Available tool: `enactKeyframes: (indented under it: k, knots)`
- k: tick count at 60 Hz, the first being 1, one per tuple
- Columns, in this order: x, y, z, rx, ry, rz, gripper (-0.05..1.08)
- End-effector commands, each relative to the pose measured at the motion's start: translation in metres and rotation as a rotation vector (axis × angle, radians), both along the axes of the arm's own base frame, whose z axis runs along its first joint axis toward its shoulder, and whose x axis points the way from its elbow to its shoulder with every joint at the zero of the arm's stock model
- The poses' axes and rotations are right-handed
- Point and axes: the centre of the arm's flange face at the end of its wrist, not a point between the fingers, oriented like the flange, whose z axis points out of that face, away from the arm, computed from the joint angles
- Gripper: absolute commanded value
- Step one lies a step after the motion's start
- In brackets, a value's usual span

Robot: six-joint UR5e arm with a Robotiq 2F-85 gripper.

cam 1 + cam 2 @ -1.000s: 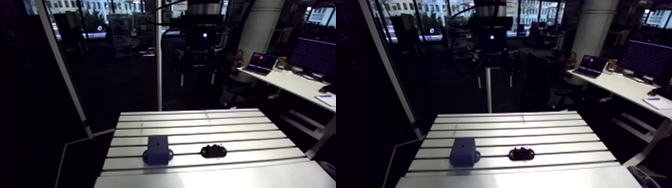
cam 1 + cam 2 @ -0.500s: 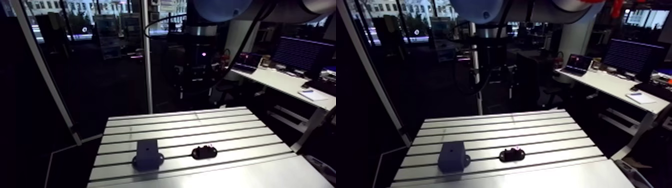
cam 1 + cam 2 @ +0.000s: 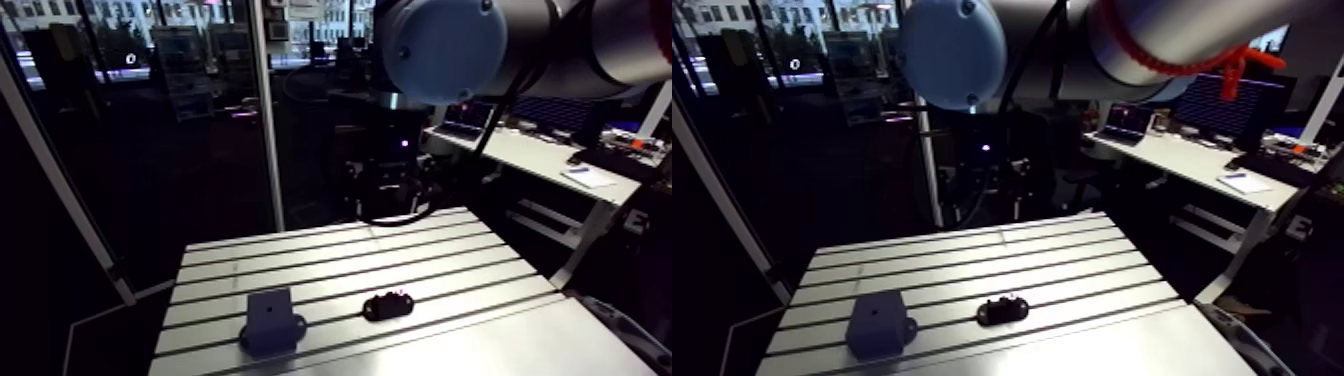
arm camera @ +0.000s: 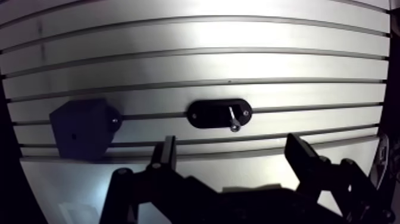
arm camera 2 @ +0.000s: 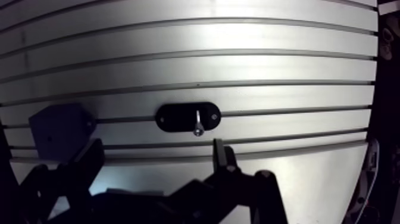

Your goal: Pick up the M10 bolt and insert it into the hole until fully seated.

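Observation:
In the wrist view my gripper point(image 4: 232, 149) is open, high above the table, and nothing is between its fingers point(image 4: 167, 150). Ahead of the fingers, a black oval holder point(image 4: 209, 113) lies on the slotted table with the silver M10 bolt point(image 4: 233, 118) standing in it near one end. A dark blue block point(image 4: 80, 128) with a small hole in its face sits beside the holder, off to one side of the gripper. The arm view shows the same block point(image 3: 271, 320) and holder point(image 3: 388, 305) near the table's front.
The aluminium table point(image 3: 450, 260) has long slots running across it. Its front edge lies just in front of the block and holder. The arm's big light-blue joint point(image 3: 440, 45) hangs at the top of the arm view.
The arm view has swung as the camera moved, and the large joint has come into view at the top. Block and holder keep their places on the table.

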Motion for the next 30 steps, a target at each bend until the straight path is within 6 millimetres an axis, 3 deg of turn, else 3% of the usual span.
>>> enactKeyframes:
  k: [1,30]
  knots:
    - [0.005,0.012,-0.016,-0.003,0.011,0.004,0.01]
    - [0.015,0.008,-0.051,-0.005,0.007,0.016,0.01]
